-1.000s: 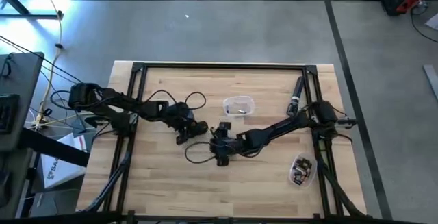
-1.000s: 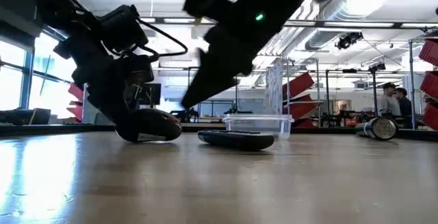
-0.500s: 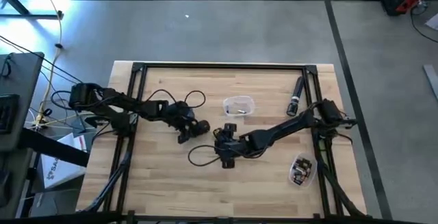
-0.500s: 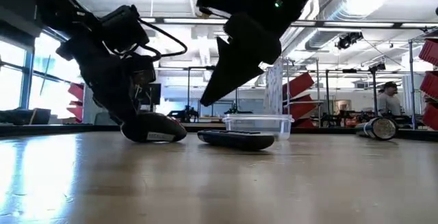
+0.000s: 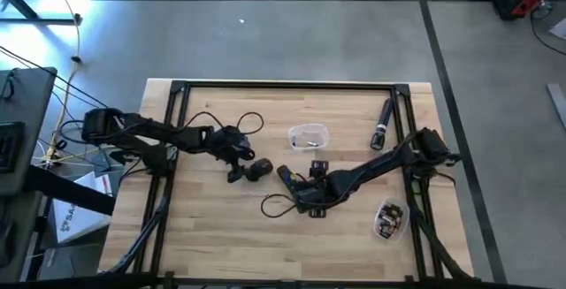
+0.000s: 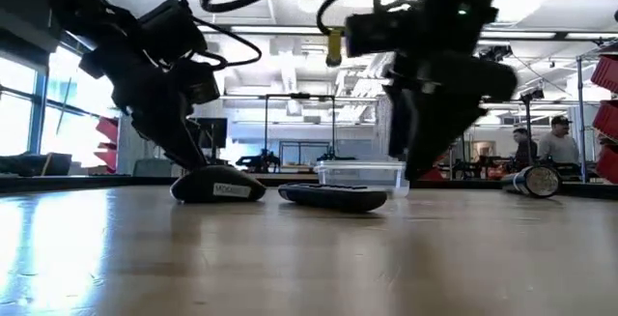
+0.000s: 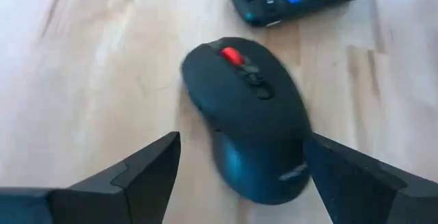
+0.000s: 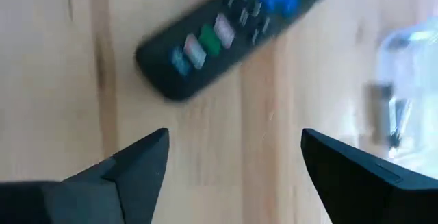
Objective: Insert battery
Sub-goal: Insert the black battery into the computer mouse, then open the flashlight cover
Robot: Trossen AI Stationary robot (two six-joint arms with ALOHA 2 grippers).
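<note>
Left gripper (image 7: 239,172): fingers (image 7: 144,172) spread wide, one on each side of a black computer mouse (image 7: 250,125) without touching it. The mouse lies flat on the wooden table (image 5: 203,236), red scroll wheel up. In the high view the left gripper (image 5: 237,152) sits near the table's centre, with the mouse (image 5: 258,169) just at its 4 o'clock. In the low view the mouse (image 6: 220,189) rests on the tabletop under the left arm.

Right gripper (image 8: 229,176): fingers (image 8: 140,166) spread apart, holding nothing, above bare wood. A black remote control (image 8: 233,32) lies buttons up beyond the fingertips, coloured keys visible. High view places the right gripper (image 5: 309,190) close to centre, the remote (image 5: 290,178) just at its 10 o'clock. Mouse and remote lie near each other, not touching.

A clear plastic tub (image 5: 309,136) stands at 12 o'clock from the remote; the low view shows it (image 6: 361,175) behind the remote (image 6: 333,196). Something small and dark lies inside; what it is cannot be told. No battery can be picked out with certainty.

A dark flashlight (image 5: 383,125) lies at the table's 2 o'clock side. A second clear container (image 5: 389,218) with mixed small items sits at 4 o'clock. People (image 6: 555,147) stand in the room behind.
</note>
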